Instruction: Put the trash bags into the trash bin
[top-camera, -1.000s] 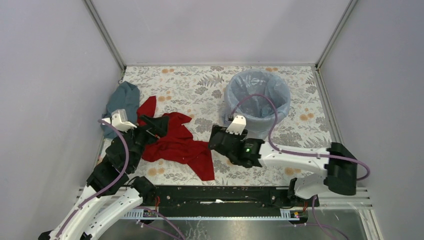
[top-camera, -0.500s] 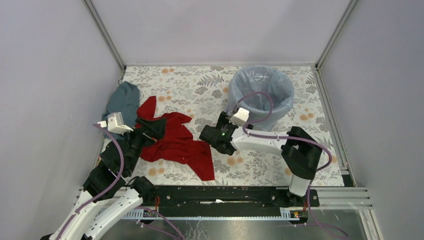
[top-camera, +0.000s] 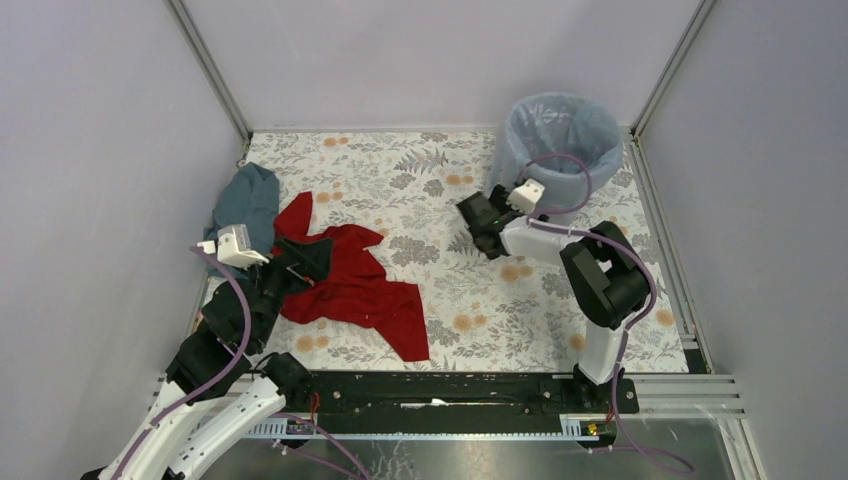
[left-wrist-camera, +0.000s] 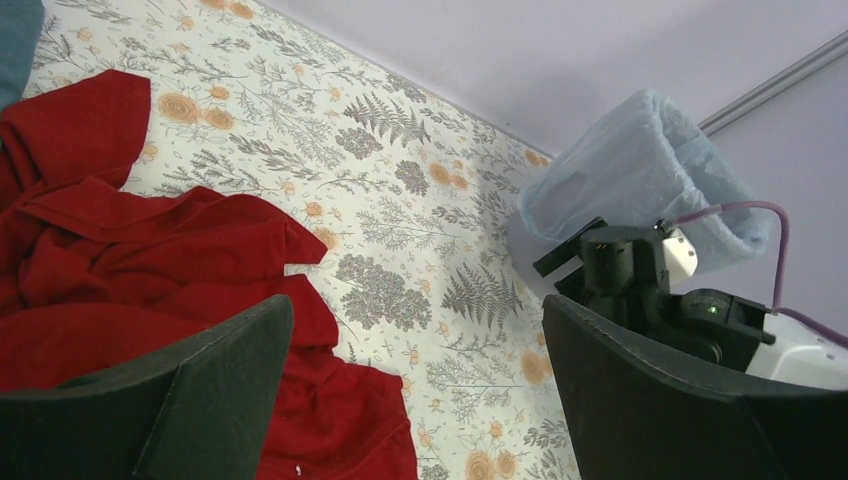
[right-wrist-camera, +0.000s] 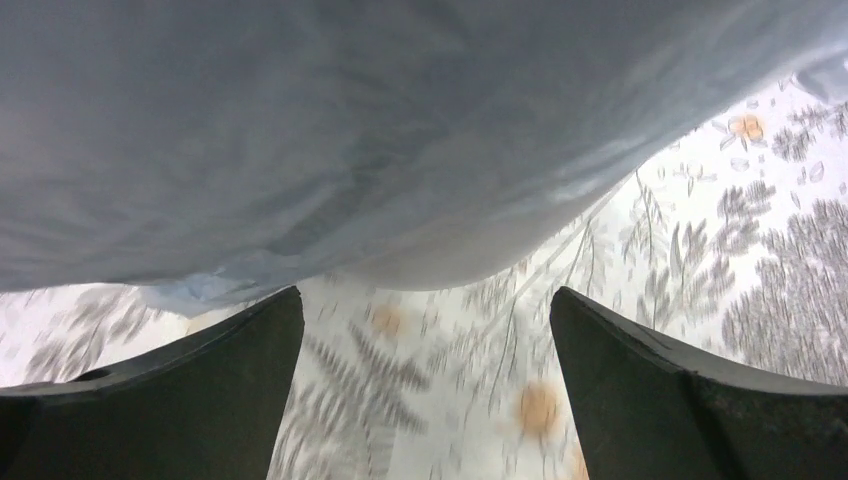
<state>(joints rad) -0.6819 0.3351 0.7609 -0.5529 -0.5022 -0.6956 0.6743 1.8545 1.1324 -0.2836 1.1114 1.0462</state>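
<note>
The light grey trash bin (top-camera: 556, 140) stands in the back right corner. The pale blue trash bag (top-camera: 548, 118) lines it and hangs over its rim. My right gripper (top-camera: 479, 220) is open and empty, low on the mat beside the bin's front left wall. In the right wrist view the bag-covered wall (right-wrist-camera: 400, 130) fills the top, just above the open gripper (right-wrist-camera: 425, 390). My left gripper (top-camera: 305, 256) is open and empty over the red cloth (top-camera: 350, 285). The left wrist view shows the bin and bag (left-wrist-camera: 650, 185) far off beyond the open gripper (left-wrist-camera: 420, 400).
A teal-grey cloth (top-camera: 246, 200) lies at the left wall behind the red cloth (left-wrist-camera: 150, 270). The floral mat (top-camera: 420, 180) covers the table. Walls close in the left, back and right sides, with metal rails at the corners.
The bin with the bag in it has slid from the middle rear to the back right corner, with my right gripper swinging back and right beside it. The left arm has barely moved.
</note>
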